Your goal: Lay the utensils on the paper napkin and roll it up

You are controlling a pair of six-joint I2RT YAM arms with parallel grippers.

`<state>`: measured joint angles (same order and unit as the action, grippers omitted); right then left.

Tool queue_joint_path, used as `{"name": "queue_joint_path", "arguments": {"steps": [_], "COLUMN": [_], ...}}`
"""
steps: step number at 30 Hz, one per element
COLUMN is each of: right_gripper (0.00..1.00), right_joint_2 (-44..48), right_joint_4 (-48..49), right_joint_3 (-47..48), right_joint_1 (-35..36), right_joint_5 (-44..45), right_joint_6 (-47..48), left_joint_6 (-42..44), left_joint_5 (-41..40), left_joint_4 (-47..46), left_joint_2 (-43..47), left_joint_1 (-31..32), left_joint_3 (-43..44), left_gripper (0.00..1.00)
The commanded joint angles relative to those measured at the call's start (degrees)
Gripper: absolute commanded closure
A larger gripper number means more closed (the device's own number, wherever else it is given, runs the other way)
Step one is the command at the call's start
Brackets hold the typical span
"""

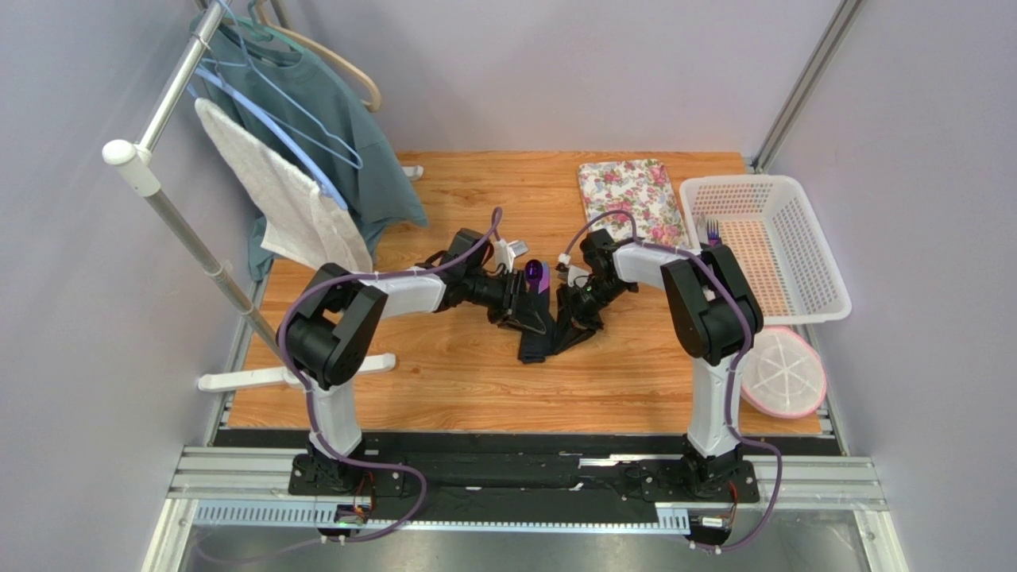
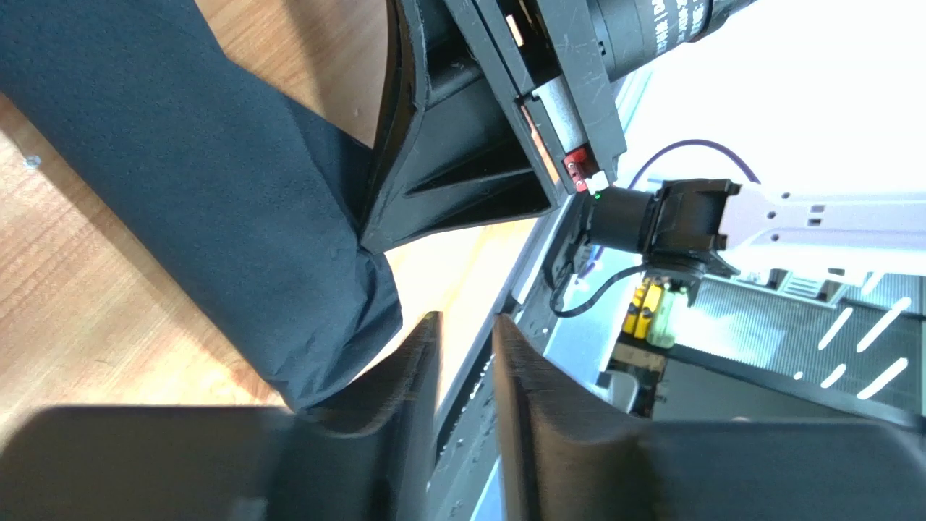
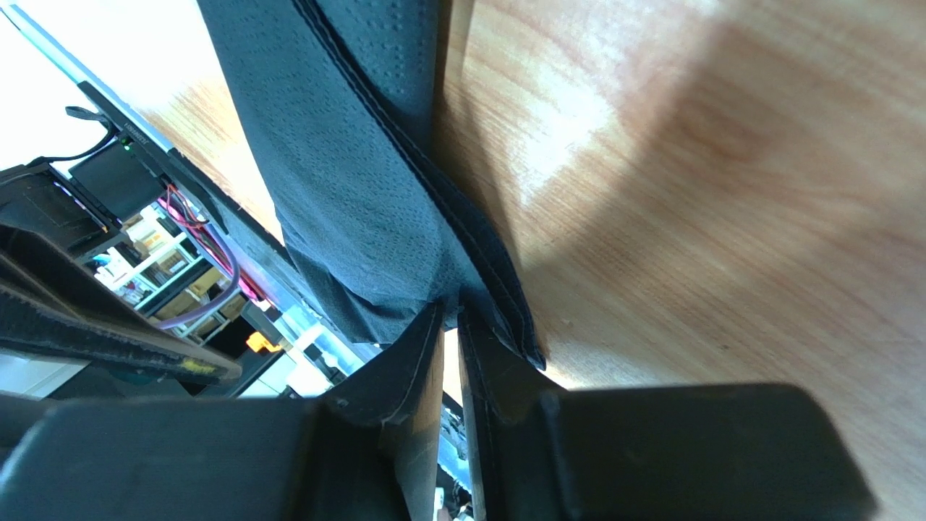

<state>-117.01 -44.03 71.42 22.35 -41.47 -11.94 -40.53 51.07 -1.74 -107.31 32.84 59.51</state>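
Note:
The black paper napkin [image 1: 552, 340] lies bunched and folded lengthwise on the wooden table, between the two grippers. My right gripper [image 1: 581, 300] is slightly open at its folded edge, and the right wrist view shows the napkin [image 3: 359, 163] not yet pinched at the tips of that gripper [image 3: 449, 315]. My left gripper [image 1: 523, 300] faces it. In the left wrist view its jaws [image 2: 467, 326] stand a narrow gap apart with nothing between them, and the napkin [image 2: 217, 217] rests against the outside of one finger. A purple utensil end [image 1: 537, 278] shows by the left gripper. A purple fork [image 1: 713, 227] lies in the basket.
A white plastic basket [image 1: 824, 256] stands at the right, with a floral mat [image 1: 633, 197] behind it to the left. A round pink-and-white lid [image 1: 782, 372] lies at the near right. A clothes rack with hanging garments [image 1: 287, 179] fills the left side.

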Motion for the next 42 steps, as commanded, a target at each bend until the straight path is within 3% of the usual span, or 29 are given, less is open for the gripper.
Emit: {"name": "queue_joint_path", "arguments": {"steps": [1,5,9,16,22,29,34,37,42], "right_gripper": [0.81,0.82,0.82,0.81,0.79,0.80,0.83,0.84,0.87], "right_joint_2": [-1.20,-1.11,0.20,5.73,8.91,4.08,-0.32,-1.90,-3.49], "right_joint_4": [1.05,0.96,0.70,0.52,6.85,12.47,14.15,14.41,14.24], "right_joint_3": [-0.05,-0.14,0.65,5.57,4.61,0.66,-0.93,-1.28,-1.10], "right_joint_1": [-0.02,-0.11,-0.37,-1.43,-0.56,0.50,-0.55,-0.64,-0.90], "right_joint_5": [7.81,8.25,7.99,2.28,-4.49,-4.32,-3.88,-3.88,-3.18], "right_joint_6": [2.19,1.93,1.40,-1.58,-8.96,-12.23,-10.12,-8.63,-6.16], "left_joint_6": [-3.41,-2.37,1.94,3.36,3.62,1.43,-1.03,-3.40,-3.85], "left_joint_5": [2.45,1.24,-2.28,-4.84,-6.24,-5.46,-4.40,-3.00,-1.85], "left_joint_4": [-4.76,-2.24,6.82,11.23,12.46,7.81,-1.39,-10.35,-21.10], "left_joint_2": [-1.49,-4.13,-7.56,-9.76,-9.94,-9.59,-8.27,-5.90,-0.38], "left_joint_1": [0.38,1.26,1.35,1.35,1.35,1.96,1.79,1.79,1.88], "left_joint_3": [-1.15,-0.80,1.57,3.69,3.78,2.81,-0.61,-4.22,-8.17], "left_gripper": [0.71,0.76,0.89,0.92,0.95,0.98,0.98,0.94,0.81]}}
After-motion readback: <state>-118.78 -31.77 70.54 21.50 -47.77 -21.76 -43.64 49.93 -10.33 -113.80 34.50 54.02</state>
